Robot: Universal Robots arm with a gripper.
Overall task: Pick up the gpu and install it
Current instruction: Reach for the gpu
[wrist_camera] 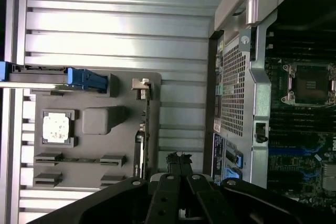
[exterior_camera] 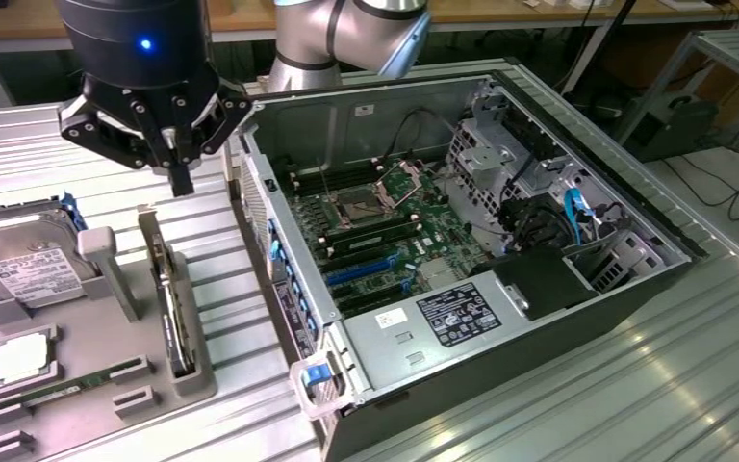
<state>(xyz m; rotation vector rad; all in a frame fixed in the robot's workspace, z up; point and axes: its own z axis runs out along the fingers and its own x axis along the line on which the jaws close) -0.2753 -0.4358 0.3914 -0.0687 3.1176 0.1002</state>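
Note:
The gpu (exterior_camera: pixel 168 300) stands on its long edge in a slot of the grey holder tray (exterior_camera: pixel 100 371), thin and dark, with its silvery bracket end toward the back. In the wrist view the gpu (wrist_camera: pixel 146 129) is a narrow strip edge-on, its bracket (wrist_camera: pixel 140 85) at one end. My gripper (exterior_camera: pixel 181 181) hangs high to the right of the card, clear of it, fingers pressed together and holding nothing. Its fingertips (wrist_camera: pixel 173 157) sit well to the right of the card's line in the wrist view.
The open computer case (exterior_camera: pixel 280 207) lies at the exterior view's right, its motherboard (exterior_camera: pixel 383 236) exposed. The tray also carries a silver hard drive (exterior_camera: pixel 34 272), a processor chip (exterior_camera: pixel 19 358) and a green memory stick (exterior_camera: pixel 68 390). Ribbed metal table (exterior_camera: pixel 626 385) surrounds everything.

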